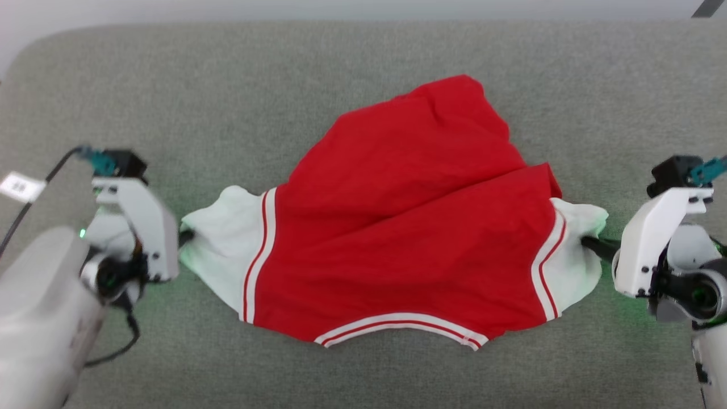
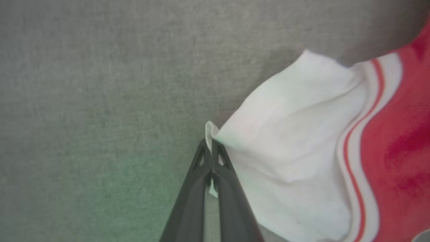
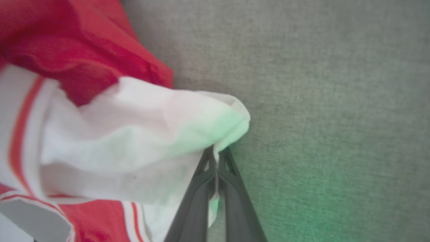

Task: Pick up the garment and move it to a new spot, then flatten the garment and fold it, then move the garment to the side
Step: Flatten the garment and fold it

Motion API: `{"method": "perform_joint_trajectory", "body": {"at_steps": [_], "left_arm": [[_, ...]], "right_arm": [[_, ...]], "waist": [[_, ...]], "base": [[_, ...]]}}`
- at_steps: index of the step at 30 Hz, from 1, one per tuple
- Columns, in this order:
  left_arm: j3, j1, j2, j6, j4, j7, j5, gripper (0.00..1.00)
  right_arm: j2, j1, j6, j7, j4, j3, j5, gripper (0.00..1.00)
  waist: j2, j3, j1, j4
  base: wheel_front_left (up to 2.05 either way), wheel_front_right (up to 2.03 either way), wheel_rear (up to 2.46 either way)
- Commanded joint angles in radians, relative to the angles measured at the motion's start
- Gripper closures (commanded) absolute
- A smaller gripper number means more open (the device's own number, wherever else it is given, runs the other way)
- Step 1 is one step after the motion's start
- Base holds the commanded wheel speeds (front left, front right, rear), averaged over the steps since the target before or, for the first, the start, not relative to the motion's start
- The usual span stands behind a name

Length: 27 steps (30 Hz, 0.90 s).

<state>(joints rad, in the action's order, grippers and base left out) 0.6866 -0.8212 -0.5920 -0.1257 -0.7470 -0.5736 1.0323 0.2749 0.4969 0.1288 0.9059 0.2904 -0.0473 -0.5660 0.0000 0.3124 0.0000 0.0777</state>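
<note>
so the garment point(image 1: 397, 227) is spread across the middle of the grey surface point(image 1: 170, 85), red body rumpled toward the far side; left pincer point(image 2: 211, 148) is pinching the edge of one white sleeve point(image 2: 295, 134); right pincer point(image 3: 216, 155) is clamped on the other sleeve point(image 3: 141, 134), both low by the surface

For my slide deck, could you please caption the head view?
Red garment on grey surface, left hand and right hand each pinching a white sleeve.

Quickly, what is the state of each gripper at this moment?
Left gripper: closed, holding the garment by a white sleeve edge.
Right gripper: closed, holding the garment by the opposite white sleeve.
</note>
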Motion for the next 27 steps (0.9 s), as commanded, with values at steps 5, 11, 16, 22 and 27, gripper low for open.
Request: {"method": "perform_joint_trajectory", "body": {"at_steps": [5,11,16,22,27], "left_arm": [[-0.007,-0.105,-0.011,-0.004,0.050,-0.022,-0.006,1.00],[-0.025,-0.279,-0.019,0.021,0.091,-0.052,-0.035,1.00],[-0.047,-0.429,0.007,0.046,0.074,-0.010,-0.072,1.00],[-0.070,-0.572,0.045,0.041,0.034,0.051,-0.091,1.00],[-0.082,-0.654,0.062,0.040,-0.005,0.042,-0.082,1.00]], "right_arm": [[0.008,0.098,0.004,0.033,-0.034,0.032,-0.051,1.00],[0.000,0.282,0.004,-0.020,-0.026,0.040,-0.051,1.00],[-0.020,0.471,0.004,-0.160,0.060,0.019,-0.030,1.00],[-0.025,0.664,0.003,-0.317,0.224,-0.035,-0.032,1.00],[-0.016,0.773,0.003,-0.341,0.335,-0.049,-0.081,1.00]], "waist": [[0.0000,-0.098,0.0000,-0.010],[0.0000,-0.209,0.0000,-0.018],[0.0000,-0.289,0.0000,-0.023],[0.0000,-0.333,0.0000,-0.026],[0.0000,-0.337,0.0000,-0.020]], "base": [[0.00,0.00,0.00],[0.00,0.00,0.00],[0.00,0.00,0.00],[0.00,0.00,0.00],[0.00,0.00,0.00]]}}
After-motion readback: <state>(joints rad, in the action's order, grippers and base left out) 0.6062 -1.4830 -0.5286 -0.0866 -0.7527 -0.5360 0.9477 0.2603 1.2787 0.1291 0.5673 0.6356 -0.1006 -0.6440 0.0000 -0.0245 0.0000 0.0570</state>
